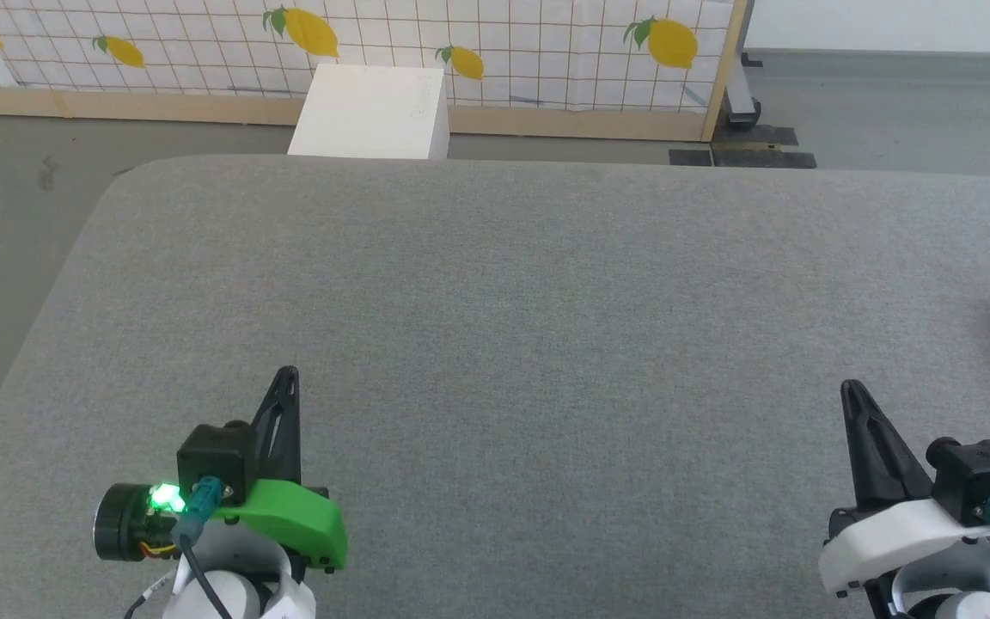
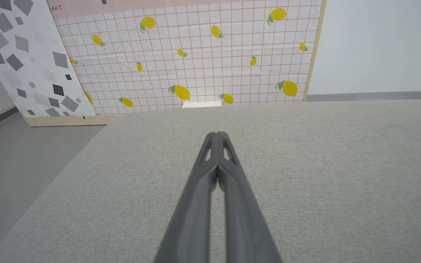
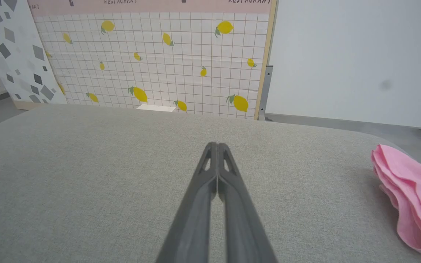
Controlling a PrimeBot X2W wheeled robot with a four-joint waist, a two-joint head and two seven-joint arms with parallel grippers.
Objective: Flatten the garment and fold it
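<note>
Grey fabric tabletop (image 1: 495, 284), left gripper (image 1: 287, 378) pinched fully closed and holding nothing, right gripper (image 1: 852, 394) likewise closed tight and empty, pink shorts (image 3: 411, 197) bunched at the table's right edge, well apart from both, partly cut off, waistband hard to make out.

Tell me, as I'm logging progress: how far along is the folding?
Nothing looks done: the garment lies bunched at the right side of the grey surface, unflattened. Nothing is in hand: the left gripper and right gripper are shut, empty, and apart from it. Left: reach it, spread it flat, fold it.
</note>
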